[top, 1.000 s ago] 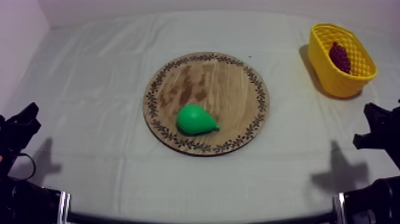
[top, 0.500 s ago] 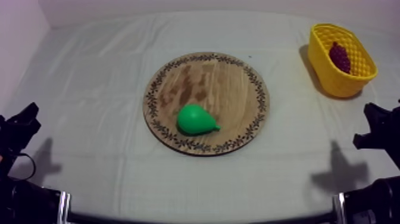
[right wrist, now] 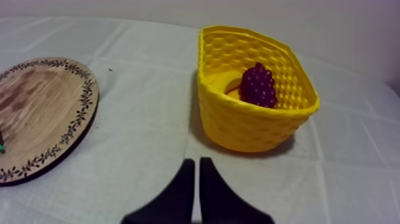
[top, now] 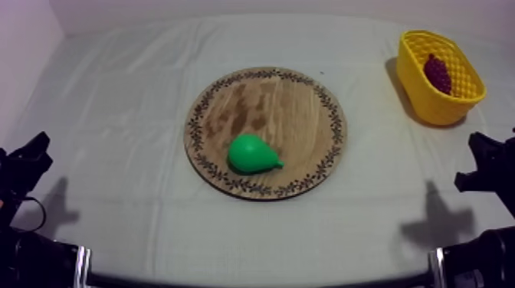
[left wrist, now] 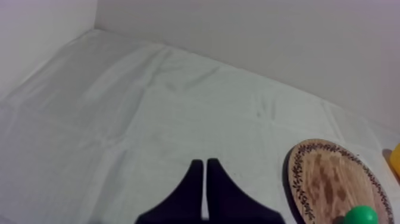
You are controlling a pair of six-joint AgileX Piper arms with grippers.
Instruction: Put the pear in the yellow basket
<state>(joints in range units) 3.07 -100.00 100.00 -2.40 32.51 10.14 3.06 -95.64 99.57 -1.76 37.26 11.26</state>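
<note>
1. Pear (top: 253, 154): lies on its side on the wooden board (top: 299, 107), toward the rim nearest the arms; narrow end points toward the right side; touched by neither gripper.
2. Wooden board: sits mid-table on the grey-white cloth (top: 138, 92); patterned rim all round.
3. Yellow basket (top: 429, 107): stands at the far right of the table, well apart from the board; holds a bunch of grapes (top: 437, 73) toward its near wall.
4. Left gripper (left wrist: 205, 162): hovers well above the table at the left side, over bare cloth; fingers pressed together into a narrow wedge, gripping nothing; board edge off to its right.
5. Right gripper (right wrist: 194, 161): hovers well above the table at the right side, aimed at the basket with cloth between; fingers likewise together in a narrow wedge, gripping nothing.
</note>
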